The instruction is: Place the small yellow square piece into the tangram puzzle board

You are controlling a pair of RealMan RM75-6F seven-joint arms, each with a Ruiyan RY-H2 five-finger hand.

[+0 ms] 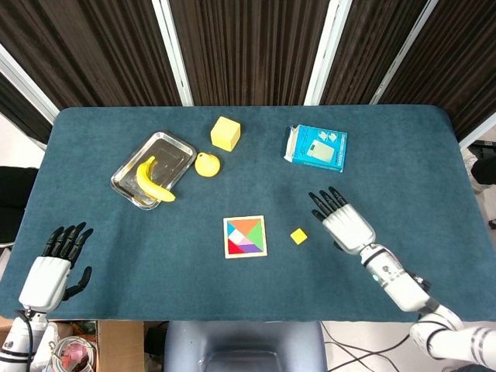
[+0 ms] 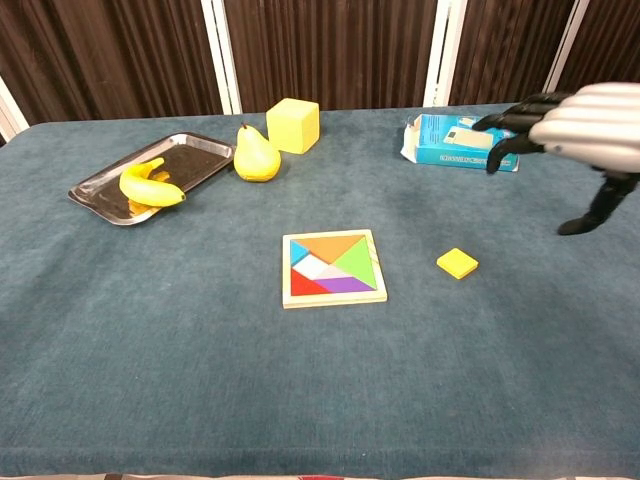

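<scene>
The right hand [image 1: 346,225] is held above the table [image 1: 403,155] with its fingers spread and nothing in them, palm down. That is the posture suited to a reach, and a pick-up is judged to be in preparation. The small yellow square [image 1: 299,236] lies flat on the cloth just beside that hand, toward the robot's left and slightly nearer the robot than the fingertips; it is not touched. In the chest view the hand [image 2: 585,130] is seen well above the square [image 2: 457,263], so a descent is judged to be needed before any pinch can be made.

The puzzle board [image 1: 245,236] lies beyond the square on the same side of the right hand, apart from the piece. Coloured pieces fill most of its frame, and a pale patch near its middle [image 2: 318,268] may be the vacant slot, though this cannot be told for certain. The square sits turned on a corner relative to the board, so some rotation will probably be called for.

The left hand [image 1: 53,263] is held above the near table edge, far from both things, fingers apart and empty; it is judged to be parked because the piece lies within the right arm's reach.
</scene>
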